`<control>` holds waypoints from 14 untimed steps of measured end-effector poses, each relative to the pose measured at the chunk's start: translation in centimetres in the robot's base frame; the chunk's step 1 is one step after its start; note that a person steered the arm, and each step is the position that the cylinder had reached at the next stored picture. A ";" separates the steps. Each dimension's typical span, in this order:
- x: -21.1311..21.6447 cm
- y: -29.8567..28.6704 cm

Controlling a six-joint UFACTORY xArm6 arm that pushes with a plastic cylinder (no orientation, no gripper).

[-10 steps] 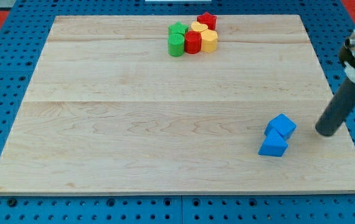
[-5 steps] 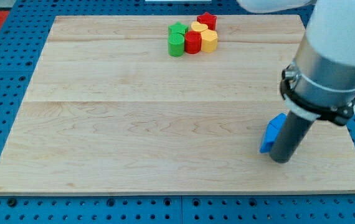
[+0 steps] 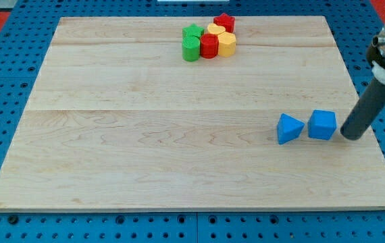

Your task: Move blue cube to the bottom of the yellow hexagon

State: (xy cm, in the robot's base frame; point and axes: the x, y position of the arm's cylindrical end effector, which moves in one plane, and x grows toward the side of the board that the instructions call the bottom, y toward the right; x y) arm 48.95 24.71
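Note:
The blue cube lies at the board's right side, with a blue triangular block just to its left, a small gap between them. My tip rests on the board just right of the blue cube, close to it but apart. The yellow hexagon stands far off near the view's top, in a tight cluster of blocks.
The cluster at the top holds a green cylinder, a green block, a red cylinder, a red star and another yellow block. The wooden board lies on a blue pegboard.
The arm swung in over the two blue blocks, then back to the right. The blue cube and triangle now lie side by side, shifted up and apart, the cube to the right.

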 end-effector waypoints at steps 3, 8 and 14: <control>-0.4 -6.1; -3.4 -12.4; -13.4 -8.4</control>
State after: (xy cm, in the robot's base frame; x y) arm 35.57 16.35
